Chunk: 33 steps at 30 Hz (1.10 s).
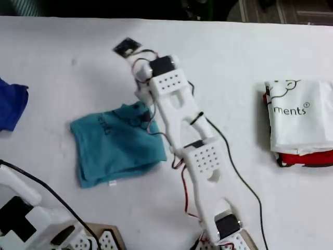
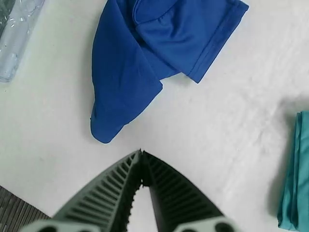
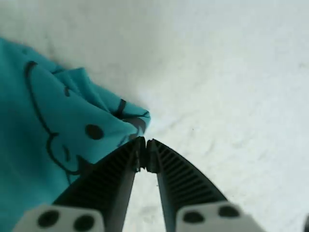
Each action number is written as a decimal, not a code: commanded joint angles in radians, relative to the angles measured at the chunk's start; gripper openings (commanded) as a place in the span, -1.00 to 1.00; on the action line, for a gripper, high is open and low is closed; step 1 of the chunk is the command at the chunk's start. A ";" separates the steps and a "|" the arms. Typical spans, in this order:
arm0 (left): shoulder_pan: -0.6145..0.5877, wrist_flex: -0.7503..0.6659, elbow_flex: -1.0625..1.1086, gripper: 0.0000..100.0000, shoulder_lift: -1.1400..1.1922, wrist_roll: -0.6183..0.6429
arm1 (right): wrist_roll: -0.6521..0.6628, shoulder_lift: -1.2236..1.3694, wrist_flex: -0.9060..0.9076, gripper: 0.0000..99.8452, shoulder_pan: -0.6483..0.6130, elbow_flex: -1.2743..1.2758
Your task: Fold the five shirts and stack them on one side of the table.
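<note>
Seen from above, picture the white table (image 1: 250,52) as a clock face, with the arm bases at the near edge, 6 o'clock.

At about 7 o'clock sits the left arm (image 1: 21,213), at the table's near corner. The left gripper (image 2: 141,154) has its jaws pressed together with nothing between them, hanging over bare table. Just beyond its tips lies the blue shirt (image 2: 149,58), crumpled and unfolded, one hemmed sleeve turned out. A clear plastic piece (image 2: 14,34) lies beside the blue shirt at the table's edge.

From about 5 o'clock the right arm (image 1: 200,156) stretches across the table toward 11 o'clock, passing the middle. The right gripper (image 3: 145,145) has its jaws closed tip to tip. The tips sit right at a bunched corner of the teal shirt (image 3: 53,125), which carries a dark line drawing. I cannot tell whether any cloth is caught between them.

The teal shirt (image 1: 117,143) lies just off the table's centre toward 8 o'clock, in a rough square, with its far right corner raised by the arm.

At 9 o'clock the blue shirt (image 1: 10,104) lies at the table's edge, well apart from the teal one.

At 3 o'clock, at the opposite edge, a folded white shirt (image 1: 299,120) with print rests on a folded red shirt (image 1: 307,158).
</note>
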 commanded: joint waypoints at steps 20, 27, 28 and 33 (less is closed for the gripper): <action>-0.001 0.000 -0.029 -0.95 -0.038 0.000 | 0.008 0.062 0.054 -0.96 0.045 -0.121; -0.001 -0.003 -0.029 -0.95 -0.038 0.000 | 0.005 -0.074 0.062 -0.96 -0.051 -0.138; -0.001 -0.003 -0.029 -0.95 -0.038 0.000 | 0.003 -0.097 0.062 -0.96 -0.059 -0.106; -0.001 -0.003 -0.031 -0.95 -0.038 -0.002 | 0.003 -0.278 0.064 -0.96 -0.058 0.206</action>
